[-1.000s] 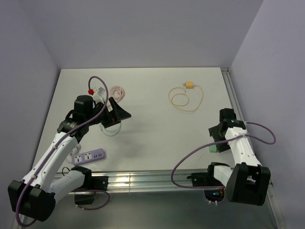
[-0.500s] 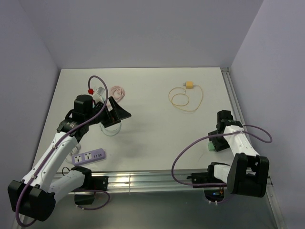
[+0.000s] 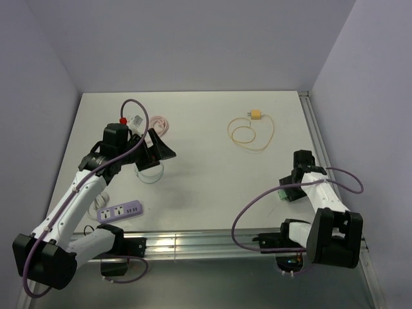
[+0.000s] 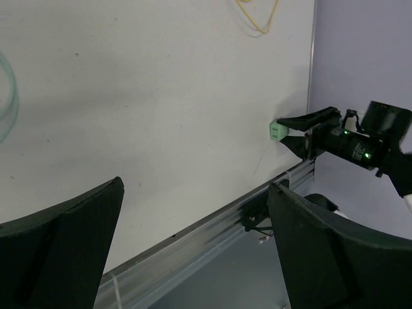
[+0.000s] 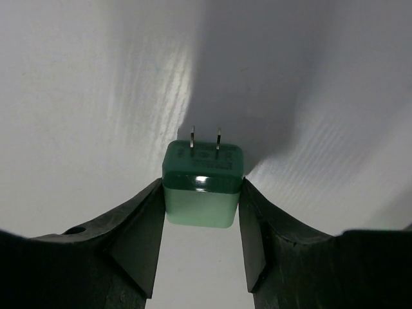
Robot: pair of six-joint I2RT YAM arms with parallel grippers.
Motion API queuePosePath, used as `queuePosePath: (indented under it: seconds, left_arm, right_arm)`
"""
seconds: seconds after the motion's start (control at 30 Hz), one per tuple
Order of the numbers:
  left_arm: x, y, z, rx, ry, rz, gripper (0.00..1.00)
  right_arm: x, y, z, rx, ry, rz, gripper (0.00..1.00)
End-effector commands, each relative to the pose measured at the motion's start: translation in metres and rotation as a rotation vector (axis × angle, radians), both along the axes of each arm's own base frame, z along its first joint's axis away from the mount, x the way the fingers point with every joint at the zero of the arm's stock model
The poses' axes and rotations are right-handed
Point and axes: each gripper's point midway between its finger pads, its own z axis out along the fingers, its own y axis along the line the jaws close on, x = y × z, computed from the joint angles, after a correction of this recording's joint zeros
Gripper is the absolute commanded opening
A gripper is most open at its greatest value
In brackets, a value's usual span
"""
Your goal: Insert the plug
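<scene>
Green plug (image 5: 203, 174): your task item. It is a small square block, dark green at the prong end and pale green behind, with two metal prongs. It sits between the fingers of the right arm. The prongs point away from the wrist, toward the white table (image 3: 206, 154).
Plug location: you find it near the table's right edge, toward the front rail (image 3: 193, 239). You cannot tell whether it rests on the table or hangs just above it.
Right gripper (image 5: 201, 190): closed onto the green plug. You can see one black finger (image 5: 138, 225) pressed against each side face.
Left gripper (image 3: 156, 153): jaws spread wide, with nothing between them. It is held above the left half of the table, and its camera looks across at the right arm.
Power strip (image 3: 120, 211): purple and lying flat at the front left, beside the left arm. It is well apart from the green plug.
Yellow plug (image 3: 256, 115): at the back, right of centre, with prongs to its left.
Yellow cable (image 3: 250, 136): a thin cable looped on the table just in front of the yellow plug.
Pink cable (image 3: 159, 123): coiled at the back left, just beyond the left gripper.
White adapter (image 3: 134, 121): just beside the pink cable, with a red part at its left. It is too small for you to read more.
Pale cable (image 3: 150, 176): a thin ring lying on the table below the left gripper.
</scene>
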Motion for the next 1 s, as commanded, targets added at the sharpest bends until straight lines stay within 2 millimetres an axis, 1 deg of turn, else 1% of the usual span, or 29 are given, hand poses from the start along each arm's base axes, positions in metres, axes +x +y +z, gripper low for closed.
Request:
queuePosePath:
  seconds: [0.0, 0.07, 0.1, 0.13, 0.17, 0.2, 0.23, 0.27, 0.3, 0.33, 0.37, 0.4, 0.43, 0.47, 0.5, 0.53, 0.57, 0.6, 0.63, 0.67, 0.7, 0.73, 0.77, 0.8, 0.87, 0.9, 0.93, 0.97]
  left_arm:
    - [0.012, 0.011, 0.007, 0.082, -0.032, 0.051, 0.97]
    - [0.014, 0.014, 0.0, 0.108, -0.016, 0.064, 0.95]
    - [0.016, 0.018, -0.002, 0.126, -0.015, 0.083, 0.97]
    - [0.017, 0.02, -0.004, 0.134, -0.008, 0.096, 0.99]
    - [0.018, 0.021, -0.006, 0.141, -0.006, 0.105, 1.0]
    - [0.018, 0.022, -0.007, 0.145, -0.004, 0.114, 0.99]
    - [0.02, 0.023, -0.007, 0.146, -0.014, 0.115, 0.99]
    - [0.021, 0.024, -0.007, 0.15, -0.011, 0.122, 1.0]
    - [0.022, 0.025, -0.007, 0.156, -0.007, 0.134, 1.0]
    - [0.022, 0.025, -0.007, 0.155, -0.013, 0.138, 0.99]
    - [0.023, 0.026, -0.005, 0.154, -0.023, 0.147, 1.0]
    - [0.024, 0.027, -0.004, 0.155, -0.026, 0.157, 1.0]
    - [0.025, 0.029, -0.003, 0.154, -0.035, 0.171, 0.99]
    - [0.028, 0.031, 0.006, 0.142, -0.078, 0.195, 0.97]
    - [0.027, 0.031, 0.004, 0.133, -0.089, 0.201, 0.95]
    - [0.024, 0.03, 0.015, 0.099, -0.135, 0.202, 0.88]
    - [0.029, 0.023, 0.033, 0.038, -0.222, 0.185, 0.86]
    - [0.024, 0.021, 0.027, 0.015, -0.237, 0.168, 0.84]
    - [0.024, 0.019, 0.034, -0.031, -0.273, 0.179, 0.81]
    - [0.017, 0.018, 0.049, -0.073, -0.344, 0.176, 0.8]
    - [0.018, 0.017, 0.051, -0.103, -0.401, 0.181, 0.79]
    - [0.015, 0.018, 0.054, -0.133, -0.409, 0.203, 0.8]
    - [0.011, 0.019, 0.063, -0.159, -0.441, 0.221, 0.81]
    - [0.011, 0.021, 0.057, -0.166, -0.443, 0.244, 0.82]
    - [0.009, 0.021, 0.068, -0.215, -0.484, 0.26, 0.84]
    - [0.01, 0.02, 0.064, -0.222, -0.488, 0.263, 0.84]
    - [0.012, 0.017, 0.066, -0.237, -0.499, 0.262, 0.83]
    - [0.011, 0.011, 0.064, -0.239, -0.494, 0.242, 0.83]
  right_arm:
    - [0.014, 0.013, 0.0, 0.055, -0.116, 0.053, 0.0]
    - [0.024, 0.019, 0.01, 0.068, -0.193, 0.088, 0.0]
    - [0.036, 0.027, 0.016, 0.085, -0.247, 0.137, 0.0]
    - [0.041, 0.033, 0.021, 0.101, -0.276, 0.162, 0.0]
    - [0.049, 0.037, 0.029, 0.102, -0.307, 0.191, 0.0]
    - [0.058, 0.047, 0.036, 0.105, -0.346, 0.242, 0.0]
    - [0.064, 0.051, 0.042, 0.095, -0.363, 0.267, 0.0]
    - [0.078, 0.057, 0.055, 0.083, -0.399, 0.295, 0.0]
    - [0.084, 0.066, 0.063, 0.08, -0.42, 0.332, 0.0]
    - [0.089, 0.084, 0.071, 0.07, -0.44, 0.403, 0.0]
    - [0.102, 0.094, 0.085, 0.072, -0.482, 0.427, 0.0]
    - [0.107, 0.105, 0.093, 0.079, -0.507, 0.452, 0.0]
    - [0.109, 0.124, 0.1, 0.103, -0.533, 0.504, 0.0]
    - [0.116, 0.136, 0.11, 0.129, -0.564, 0.514, 0.0]
    - [0.122, 0.147, 0.119, 0.153, -0.608, 0.528, 0.0]
    - [0.122, 0.161, 0.125, 0.176, -0.633, 0.552, 0.0]
    - [0.125, 0.177, 0.136, 0.248, -0.678, 0.563, 0.0]
    - [0.125, 0.186, 0.14, 0.28, -0.696, 0.568, 0.0]
    - [0.124, 0.195, 0.146, 0.314, -0.717, 0.572, 0.0]
    - [0.12, 0.21, 0.152, 0.368, -0.729, 0.578, 0.0]
    - [0.122, 0.219, 0.161, 0.394, -0.768, 0.587, 0.0]
    - [0.12, 0.226, 0.165, 0.41, -0.786, 0.594, 0.0]
    - [0.12, 0.233, 0.172, 0.43, -0.805, 0.591, 0.0]
    - [0.116, 0.245, 0.18, 0.447, -0.828, 0.612, 0.0]
    - [0.112, 0.255, 0.189, 0.482, -0.844, 0.606, 0.0]
    - [0.108, 0.263, 0.193, 0.505, -0.856, 0.618, 0.0]
    - [0.106, 0.268, 0.193, 0.521, -0.856, 0.619, 0.0]
    - [0.104, 0.273, 0.194, 0.553, -0.85, 0.599, 0.0]
